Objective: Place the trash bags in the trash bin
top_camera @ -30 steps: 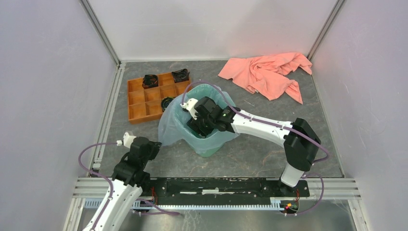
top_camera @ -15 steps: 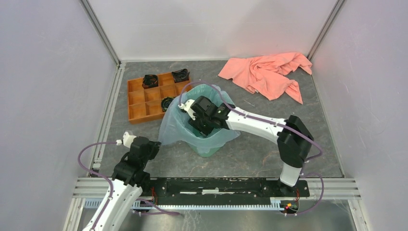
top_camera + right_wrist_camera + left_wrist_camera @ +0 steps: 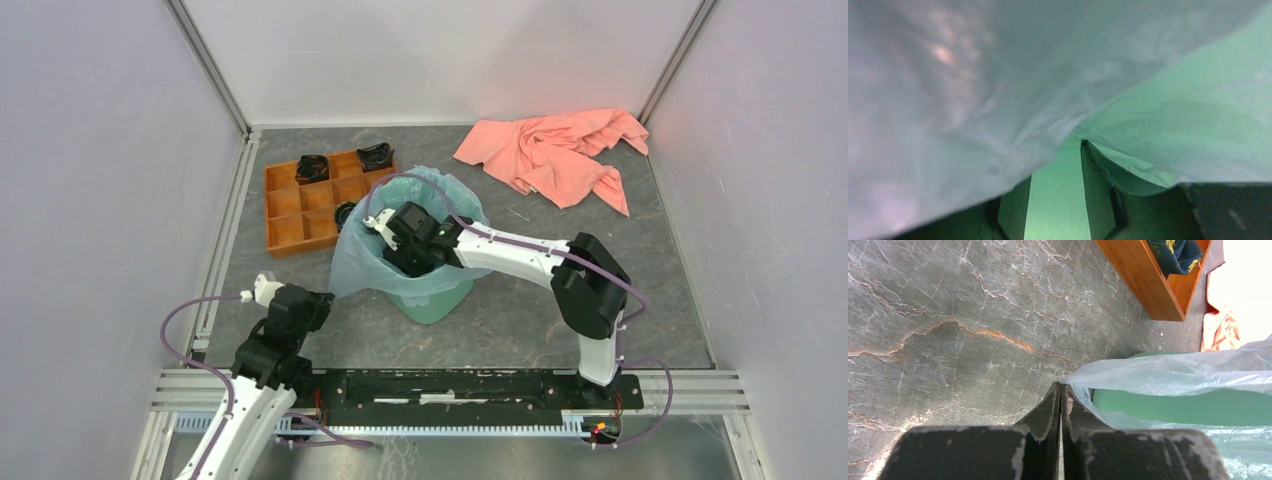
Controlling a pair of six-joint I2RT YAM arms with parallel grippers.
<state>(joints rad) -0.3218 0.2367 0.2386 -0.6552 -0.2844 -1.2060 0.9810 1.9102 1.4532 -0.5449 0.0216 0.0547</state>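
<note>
The mint-green trash bin stands mid-table with the pale blue trash bag draped over its rim and hanging down its left side. My right gripper reaches down inside the bag-lined bin. In the right wrist view its fingers stand apart with a lit green gap between them, and bag film lies over their tips; my right gripper grips nothing that I can see. My left gripper sits low, just left of the bag. It is shut, with the bag's edge pinched in its tip and the bin wall off to the right.
An orange compartment tray with dark items stands behind and left of the bin, its corner also in the left wrist view. A salmon-pink cloth lies crumpled at the back right. Grey walls enclose the table.
My right arm has moved slightly lower inside the bin; its jaws have narrowed. The left arm has not moved.
</note>
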